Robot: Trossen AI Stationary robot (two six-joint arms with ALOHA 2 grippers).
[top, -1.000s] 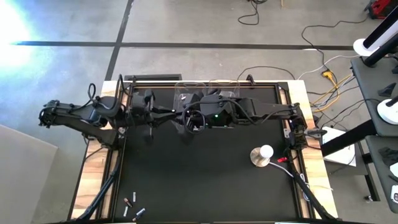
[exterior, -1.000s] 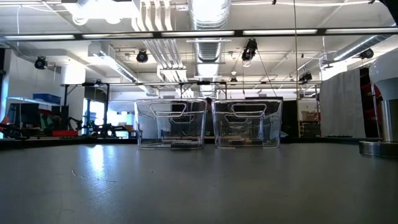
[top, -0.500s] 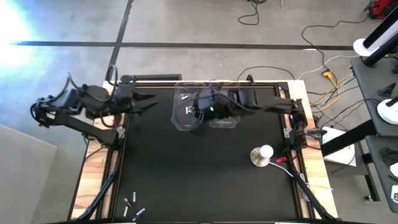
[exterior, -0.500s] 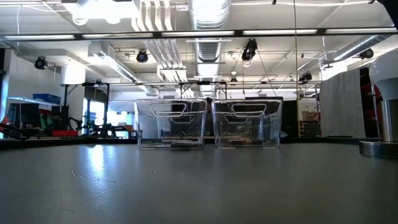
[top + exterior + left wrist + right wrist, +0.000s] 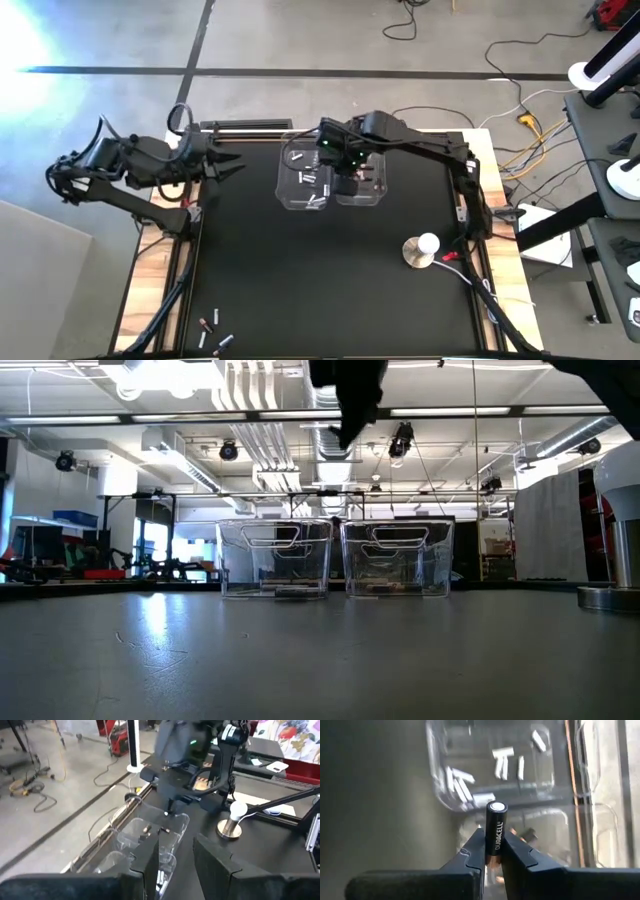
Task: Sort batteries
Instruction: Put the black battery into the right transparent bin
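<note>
Two clear bins stand side by side at the table's far edge. The left bin [image 5: 305,182] holds silvery-white batteries [image 5: 502,762]; the right bin [image 5: 363,182] holds dark ones [image 5: 527,836]. My right gripper [image 5: 340,168] hangs above the bins, shut on a dark battery [image 5: 496,832]. In the low view it shows at the top [image 5: 352,410], well above the bins' rims. My left gripper [image 5: 175,860] is open and holds nothing, just inside the table's far left corner [image 5: 225,165]. Several loose batteries [image 5: 213,330] lie on the mat at the near left. My right gripper pinches the dark battery between its two fingers by its copper end [image 5: 492,856]. The battery lies along the fingers, and its silver-capped end [image 5: 497,807] points back toward the wrist camera. The fingers slant steeply down from above. The battery is lifted clear, over the bins.
A round metal disc with a white top [image 5: 420,250] stands on the mat at the right, a red clip-like piece [image 5: 452,257] beside it. The black mat [image 5: 320,290] lies bare between the bins and the loose batteries.
My left arm has drawn back from the middle of the far edge toward the table's left edge. My right gripper has tipped to point down and sunk over the bins, coming into the top of the low view.
</note>
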